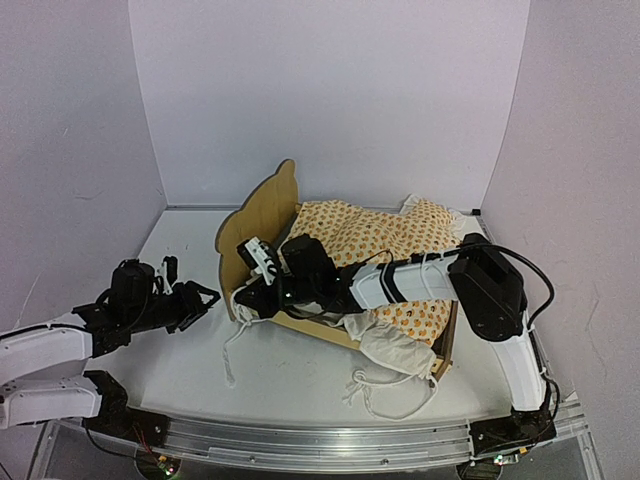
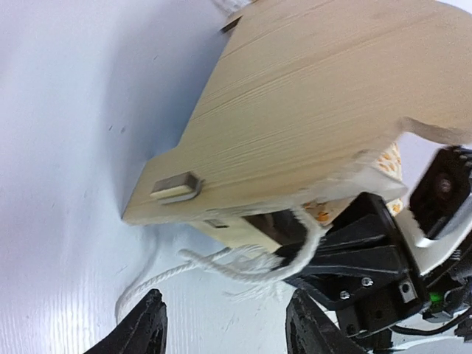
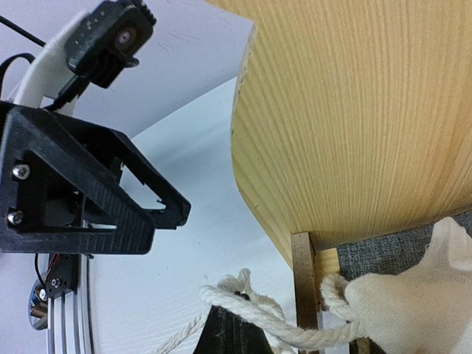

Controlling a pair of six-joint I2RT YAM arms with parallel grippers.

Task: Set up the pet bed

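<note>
The pet bed [image 1: 262, 218] stands mid-table, its plywood bear-ear headboard to the left and the orange-print bedding [image 1: 375, 235] lying on it. My right arm reaches across the bed. My right gripper [image 1: 250, 296] sits at the headboard's near corner, shut on the bedding's white tie cord [image 3: 295, 333]. In the right wrist view the shut gripper [image 3: 237, 318] pinches the cord beside the bed post, with the grey base panel [image 3: 387, 251] behind. My left gripper [image 1: 207, 297] is open and empty just left of that corner. In the left wrist view [image 2: 228, 324] the cord [image 2: 221, 262] lies ahead of its fingertips.
The white ruffle [image 1: 395, 350] hangs over the bed's near rail, with loose cords [image 1: 385, 398] trailing toward the front edge. Another cord [image 1: 231, 352] lies on the table below the headboard corner. The footboard [image 1: 447, 345] is close to the right arm's base. Walls enclose the table.
</note>
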